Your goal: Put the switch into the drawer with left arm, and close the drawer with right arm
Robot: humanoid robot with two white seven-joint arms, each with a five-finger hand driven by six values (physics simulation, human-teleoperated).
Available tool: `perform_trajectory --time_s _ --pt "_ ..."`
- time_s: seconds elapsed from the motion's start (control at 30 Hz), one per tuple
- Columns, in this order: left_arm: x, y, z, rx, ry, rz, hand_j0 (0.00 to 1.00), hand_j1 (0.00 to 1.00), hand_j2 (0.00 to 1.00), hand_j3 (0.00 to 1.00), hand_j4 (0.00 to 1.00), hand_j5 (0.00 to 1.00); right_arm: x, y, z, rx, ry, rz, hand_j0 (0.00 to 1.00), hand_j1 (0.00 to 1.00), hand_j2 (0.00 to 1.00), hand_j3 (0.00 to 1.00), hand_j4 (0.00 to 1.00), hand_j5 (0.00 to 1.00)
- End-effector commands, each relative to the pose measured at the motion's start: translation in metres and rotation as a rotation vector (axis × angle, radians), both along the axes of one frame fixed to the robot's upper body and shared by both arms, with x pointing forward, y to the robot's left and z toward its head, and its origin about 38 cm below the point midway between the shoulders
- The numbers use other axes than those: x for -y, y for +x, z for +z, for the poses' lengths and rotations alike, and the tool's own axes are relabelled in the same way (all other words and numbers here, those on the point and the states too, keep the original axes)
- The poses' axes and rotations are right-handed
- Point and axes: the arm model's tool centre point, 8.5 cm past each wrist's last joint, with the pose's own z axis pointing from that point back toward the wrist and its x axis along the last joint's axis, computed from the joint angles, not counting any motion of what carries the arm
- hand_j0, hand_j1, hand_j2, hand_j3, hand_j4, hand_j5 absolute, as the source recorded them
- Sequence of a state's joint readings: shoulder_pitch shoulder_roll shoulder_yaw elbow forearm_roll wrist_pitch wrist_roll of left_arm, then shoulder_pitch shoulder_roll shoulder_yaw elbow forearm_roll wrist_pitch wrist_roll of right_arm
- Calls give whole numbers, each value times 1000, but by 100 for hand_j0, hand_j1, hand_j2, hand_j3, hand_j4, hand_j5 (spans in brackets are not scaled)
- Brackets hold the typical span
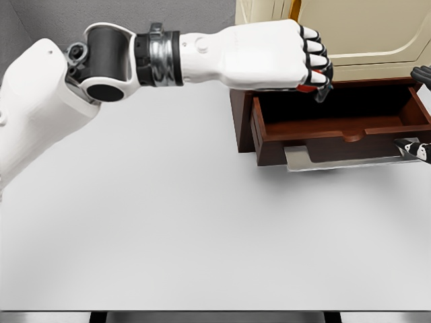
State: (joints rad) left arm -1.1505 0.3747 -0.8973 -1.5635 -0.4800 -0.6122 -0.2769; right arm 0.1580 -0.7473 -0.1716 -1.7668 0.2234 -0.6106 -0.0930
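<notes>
Step in hand: placing. Your left hand [296,57], clenched on the red-tipped switch [308,87], hangs over the open drawer [340,114] at the desk's [168,222] far right. Next: release inside. Right hand [419,149], grip unclear, waits at drawer front.

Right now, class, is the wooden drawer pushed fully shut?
No. The drawer stands pulled out from its cabinet, its dark inside open to view, with the left hand above its back left corner.

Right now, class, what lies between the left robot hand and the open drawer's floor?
Head view: nothing; the left robot hand hangs over the empty drawer.
</notes>
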Motion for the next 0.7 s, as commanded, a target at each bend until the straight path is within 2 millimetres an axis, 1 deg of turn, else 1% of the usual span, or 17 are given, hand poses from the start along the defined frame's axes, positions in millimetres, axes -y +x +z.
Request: perform_trajectory --time_s 0.0,0.2,0.5,0.57,0.67 --pt "3 2 -3 -15 4 1 54 54 54 54 54 54 0 0 1 1 5 1 100 100 100 100 100 100" --pt "4 5 0 -12 5 7 54 54 54 54 54 54 0 0 1 1 5 1 100 100 100 100 100 100" --pt "6 5 14 14 -1 3 54 54 54 54 54 54 0 0 1 1 5 1 100 100 100 100 100 100" --pt "10 3 16 15 -7 -8 54 54 54 54 54 54 0 0 1 1 5 1 100 100 100 100 100 100" --pt "10 5 21 25 -6 -4 54 54 54 54 54 54 0 0 1 1 5 1 100 100 100 100 100 100"
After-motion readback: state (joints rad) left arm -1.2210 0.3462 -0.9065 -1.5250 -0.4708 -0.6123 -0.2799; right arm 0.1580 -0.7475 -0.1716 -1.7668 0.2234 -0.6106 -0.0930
